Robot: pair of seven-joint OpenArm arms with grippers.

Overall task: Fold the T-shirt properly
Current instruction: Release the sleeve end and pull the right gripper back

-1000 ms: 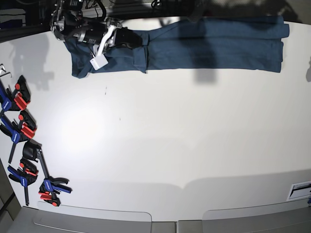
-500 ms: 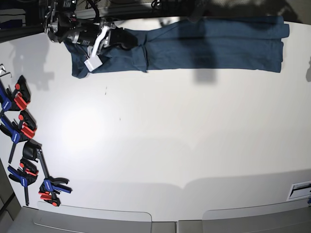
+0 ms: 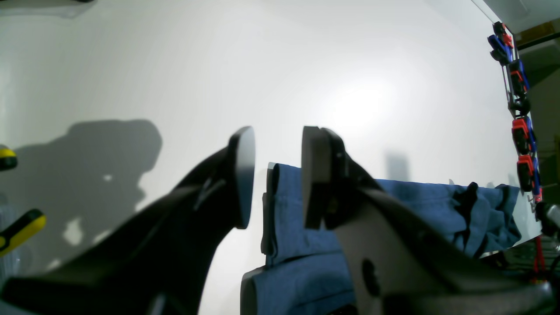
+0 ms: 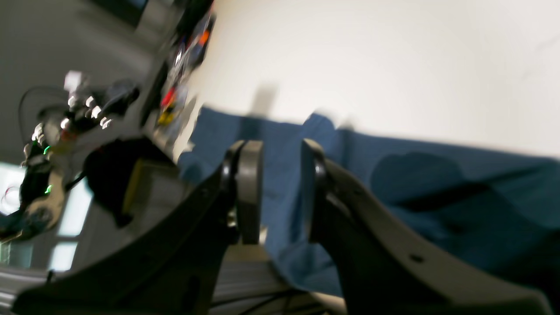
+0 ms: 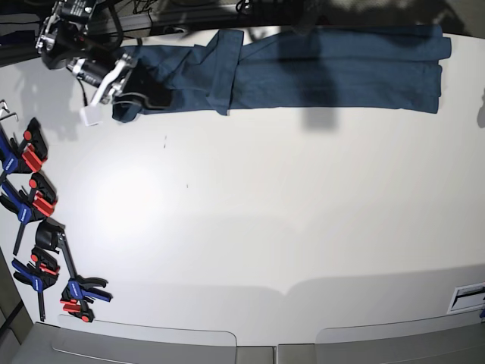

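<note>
- The T-shirt (image 5: 333, 68) lies as a long, narrow dark-blue band along the far edge of the white tabletop (image 5: 265, 212), its right part flat and layered, its left part bunched and creased.
- The right claw (image 5: 140, 95) hangs at the shirt's left end, close to the cloth; in its own wrist view the jaws stand apart with only blue fabric visible beyond the gap, so it holds nothing.
- The left claw (image 3: 273, 175) is out of the base view; its wrist camera shows the jaws parted and empty, above the other end of the shirt (image 3: 297, 218).
- A row of red, blue and black clamps (image 5: 34, 220) lies along the tabletop's left edge, well apart from the shirt.
- Risk: the loose flap standing up near the shirt's middle-left (image 5: 220, 68) may stay crooked, so any next fold would lock in a skewed edge.
- Risk: the shirt sits right at the far edge of the tabletop; a tug away from the camera could drag cloth off it.
- Risk: a pinch at the bunched left end could catch one layer only, or several, because the folds overlap there and the layers are hard to tell apart.
- Risk: the right wrist view is blurred, which suggests motion; closing while moving could miss the hem.
</note>
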